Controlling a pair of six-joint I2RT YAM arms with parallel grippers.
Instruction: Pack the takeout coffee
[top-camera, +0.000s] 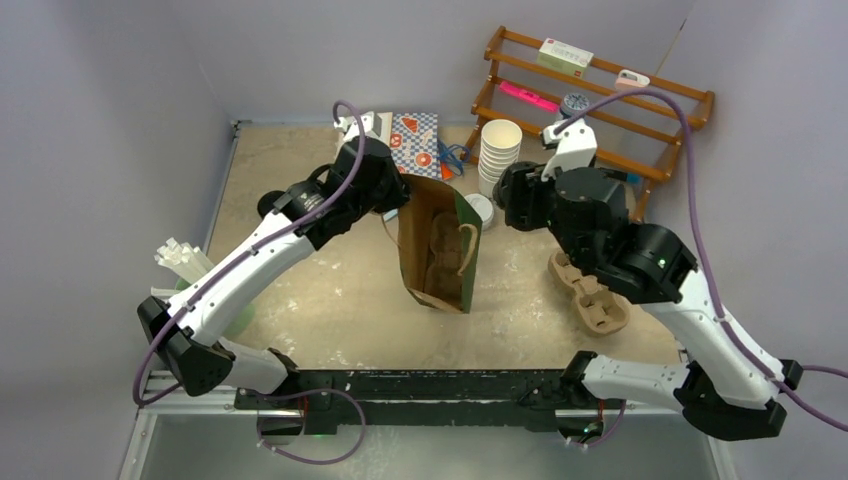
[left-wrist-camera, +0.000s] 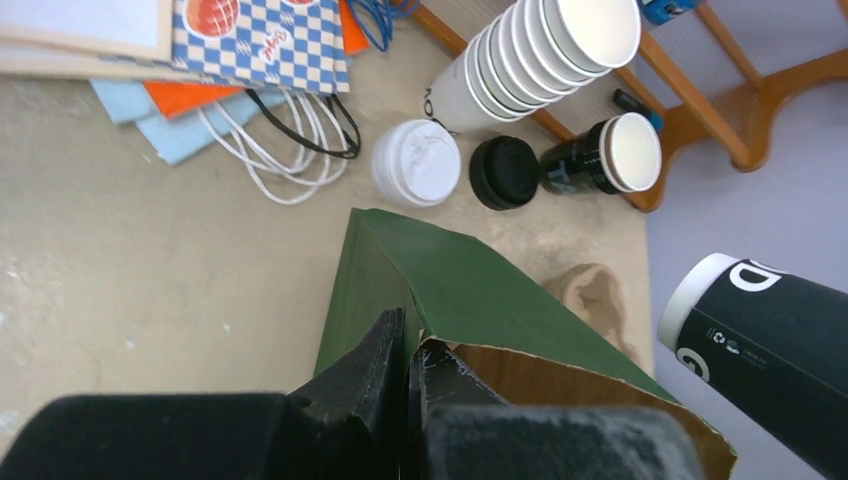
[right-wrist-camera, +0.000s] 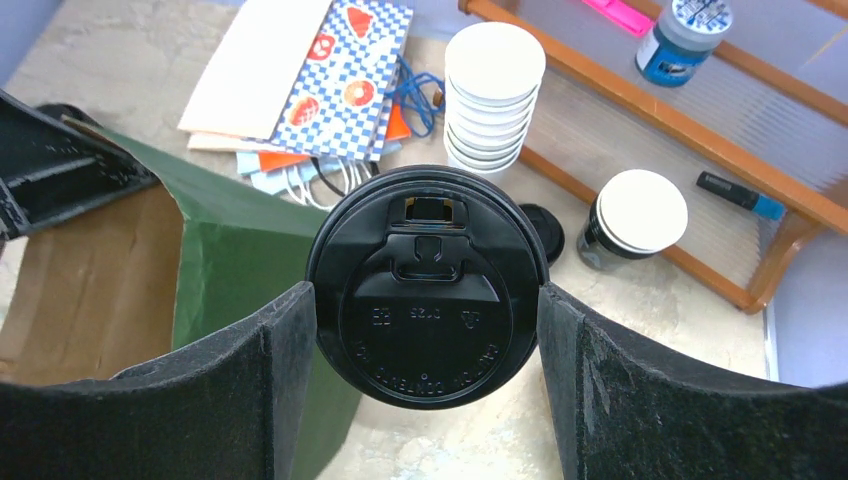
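The takeout coffee here is a black paper cup with a black plastic lid (right-wrist-camera: 427, 285). My right gripper (right-wrist-camera: 427, 300) is shut on its sides, lid towards the wrist camera. It hangs in the air just right of the bag's mouth and shows in the left wrist view (left-wrist-camera: 770, 350). A dark green paper bag (top-camera: 440, 245) stands open mid-table with a brown cardboard carrier inside. My left gripper (left-wrist-camera: 408, 335) is shut on the bag's rim (left-wrist-camera: 480, 290) at its far left corner. In the top view the right gripper (top-camera: 505, 195) is beside the bag's far right edge.
A stack of white cups (top-camera: 499, 150), a white lid (left-wrist-camera: 415, 162), a loose black lid (left-wrist-camera: 505, 172) and an open black cup (left-wrist-camera: 600, 155) lie behind the bag. A wooden rack (top-camera: 600, 90) stands back right. A cardboard carrier (top-camera: 590, 295) lies right. Flat bags (top-camera: 415, 140) lie behind.
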